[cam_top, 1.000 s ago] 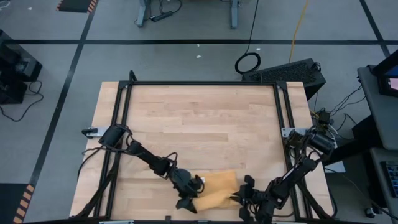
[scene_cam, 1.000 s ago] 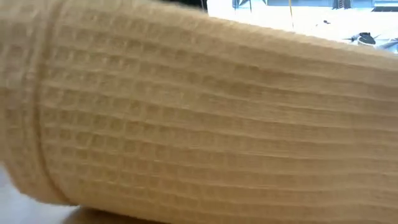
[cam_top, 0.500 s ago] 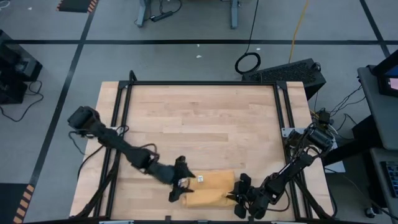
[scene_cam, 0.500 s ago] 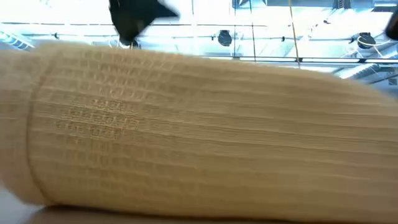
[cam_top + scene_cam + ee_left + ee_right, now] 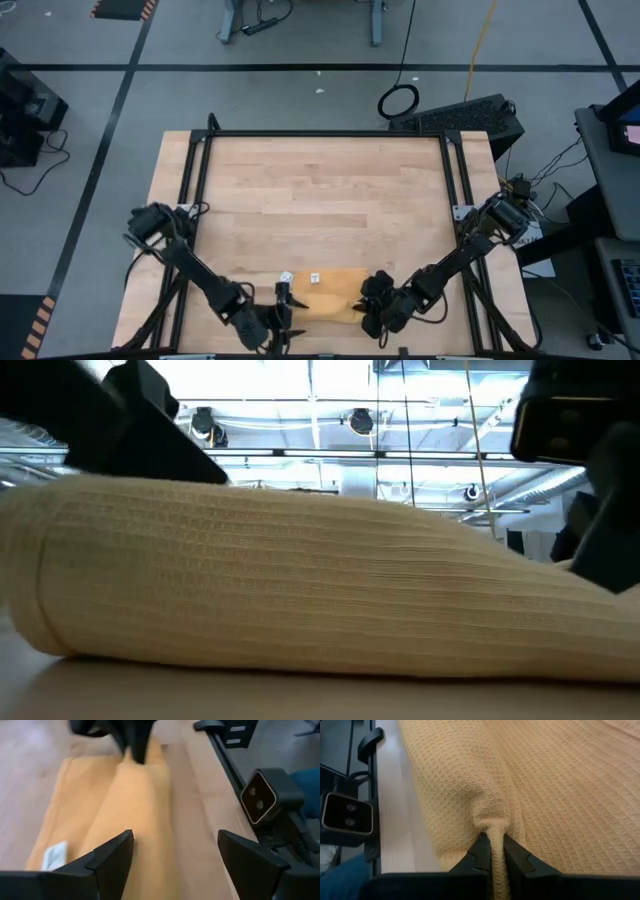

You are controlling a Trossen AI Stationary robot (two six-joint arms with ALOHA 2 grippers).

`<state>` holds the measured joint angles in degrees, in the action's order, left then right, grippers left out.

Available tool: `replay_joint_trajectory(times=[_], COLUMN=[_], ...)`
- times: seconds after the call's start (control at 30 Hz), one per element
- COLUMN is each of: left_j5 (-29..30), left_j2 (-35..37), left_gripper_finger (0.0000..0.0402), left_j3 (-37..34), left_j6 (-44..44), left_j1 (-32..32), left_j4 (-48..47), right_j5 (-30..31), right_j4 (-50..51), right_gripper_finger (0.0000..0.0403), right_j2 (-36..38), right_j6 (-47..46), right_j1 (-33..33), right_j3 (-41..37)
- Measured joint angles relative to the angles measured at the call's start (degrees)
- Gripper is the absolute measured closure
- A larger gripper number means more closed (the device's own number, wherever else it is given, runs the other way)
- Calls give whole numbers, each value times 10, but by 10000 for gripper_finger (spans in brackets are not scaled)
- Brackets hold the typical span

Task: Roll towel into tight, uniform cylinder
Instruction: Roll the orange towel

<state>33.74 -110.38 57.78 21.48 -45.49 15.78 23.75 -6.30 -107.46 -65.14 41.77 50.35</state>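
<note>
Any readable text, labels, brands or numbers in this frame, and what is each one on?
No text can be read.
White label on the towel: it carries faint marks, too blurred to read in the left wrist view and too small in the high view.
Nothing else shows any lettering, number or sign.
</note>
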Motion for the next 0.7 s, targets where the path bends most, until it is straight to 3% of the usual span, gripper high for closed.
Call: replay_joint_trajectory(times=[0.13,0.33,0.43,0.57,0.7], left_j5=[10,54,86,83,80], left_j2=[-46,-63,-63,-64,-66], left_gripper_finger=[109,81,54,23,18], left_j3=[0,7,7,7,7], left_j6=[-51,-87,-88,-63,-25], left_j1=[-7,-7,-4,4,9], left_j4=[82,88,67,8,-23], right_j5=[-4,-3,-2,-2,-1], right_j4=[0,-2,-4,-6,-8], right_gripper_finger=[395,395,394,394,393], right_j2=[2,2,2,2,2], right_j6=[0,-13,-15,-17,-21], right_j1=[-6,-6,-6,-6,-6], right_j3=[0,-1,-1,-1,-1])
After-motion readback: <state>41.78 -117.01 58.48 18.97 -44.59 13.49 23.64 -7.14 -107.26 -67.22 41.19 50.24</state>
